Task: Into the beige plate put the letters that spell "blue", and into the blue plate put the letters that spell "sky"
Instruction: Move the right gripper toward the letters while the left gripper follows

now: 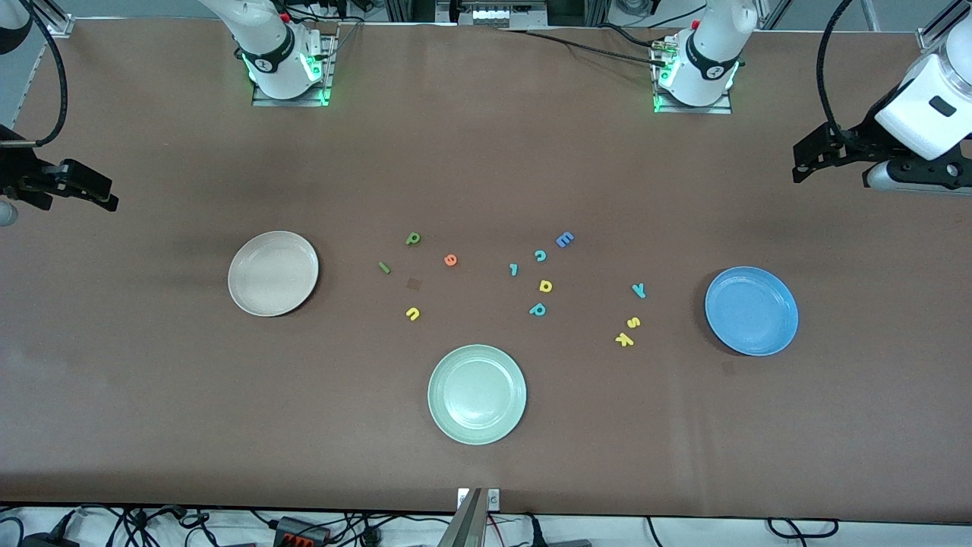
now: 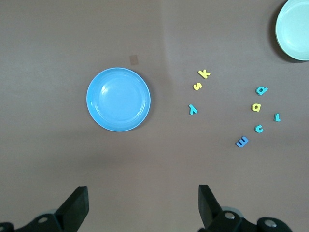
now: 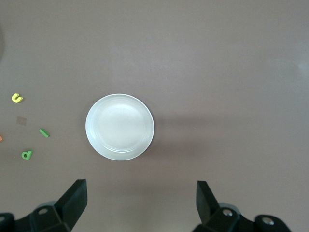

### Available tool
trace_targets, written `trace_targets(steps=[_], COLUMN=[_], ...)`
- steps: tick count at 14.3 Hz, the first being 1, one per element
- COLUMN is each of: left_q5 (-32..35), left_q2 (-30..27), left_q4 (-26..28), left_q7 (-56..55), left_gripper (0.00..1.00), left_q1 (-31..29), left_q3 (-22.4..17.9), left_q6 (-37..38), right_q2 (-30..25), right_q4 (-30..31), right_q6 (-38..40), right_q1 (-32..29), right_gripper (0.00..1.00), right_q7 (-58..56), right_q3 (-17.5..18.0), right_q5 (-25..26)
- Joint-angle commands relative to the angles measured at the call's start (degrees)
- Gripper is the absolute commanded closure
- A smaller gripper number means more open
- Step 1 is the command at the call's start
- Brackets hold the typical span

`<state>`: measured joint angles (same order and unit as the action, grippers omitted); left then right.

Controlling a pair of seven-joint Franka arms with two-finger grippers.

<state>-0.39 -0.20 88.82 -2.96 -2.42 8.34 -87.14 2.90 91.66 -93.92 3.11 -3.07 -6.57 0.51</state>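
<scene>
Left fingers (image 2: 140, 205): mine, spread wide and empty; they hang over bare worktop (image 1: 486, 152) at the left arm's end, with the blue plate in sight below.
Right fingers (image 3: 140, 203): mine too, wide apart, holding nothing; they hang over the right arm's end of the worktop, looking down on the beige plate.
Beige plate (image 1: 273, 273): round, plain, pale pinkish-cream, empty; toward the right arm's end.
Blue plate (image 1: 751, 311): round, bright medium blue, empty; toward the left arm's end.
"Blue" letters: tiny foam pieces lying loose between the beige plate and mid-worktop; olive-green b (image 1: 412, 238) reading like a p; dark green bar l (image 1: 384, 267) tilted, nearest the beige plate; orange e (image 1: 450, 260); yellow u (image 1: 412, 313), nearest the front camera of the four.
"Sky" letters: teal y (image 1: 639, 289), yellow s (image 1: 633, 322) and yellow k (image 1: 624, 339) in a loose line near the blue plate, none touching it; k nearest the front camera.
Mint-green plate (image 1: 477, 393): empty, nearest the front camera.
Other letters: blue capital E (image 1: 564, 240), teal and yellow strays mid-worktop.
</scene>
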Motion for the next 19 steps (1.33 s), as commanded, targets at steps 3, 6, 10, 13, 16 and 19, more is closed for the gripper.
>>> trace_targets(steps=[3,6,10,13,16,19], left_q5=[-0.1,-0.1,-0.1,-0.1,-0.1,-0.1], left_q2=[0.3,0.3,0.3,0.3,0.3,0.3], left_q4=[-1.5,-1.5,-1.5,-1.5,-1.5,-1.5], left_q7=[-0.4,-0.4,-0.4,-0.5,-0.4,-0.5], left_gripper=[0.0,0.0,0.0,0.0,0.0,0.0], left_q1=[-0.2,-0.2,-0.2,-0.2,-0.2,-0.2], left_q3=[0.5,0.7,0.7,0.8,0.8,0.9], left_q6=[1.2,1.2,1.2,1.2,1.2,1.2], right_q2=[-1.7,-1.5,-1.7,-1.6,-1.6,-1.2], right_q4=[1.5,1.6,1.4,1.2,1.2,1.2], right_q6=[0.0,0.0,0.6,1.5,2.7,2.8], right_q1=[-1.0,-1.1,-1.0,-0.9,-1.1,-0.9], right_gripper=[0.0,0.0,0.0,0.0,0.0,0.0], right_q7=[-0.8,-1.3,-1.5,-1.4,-1.5,-1.5], right_q3=[0.6,0.7,0.7,0.7,0.7,0.8], right_q5=[0.9,0.9,0.9,0.9,0.9,0.9])
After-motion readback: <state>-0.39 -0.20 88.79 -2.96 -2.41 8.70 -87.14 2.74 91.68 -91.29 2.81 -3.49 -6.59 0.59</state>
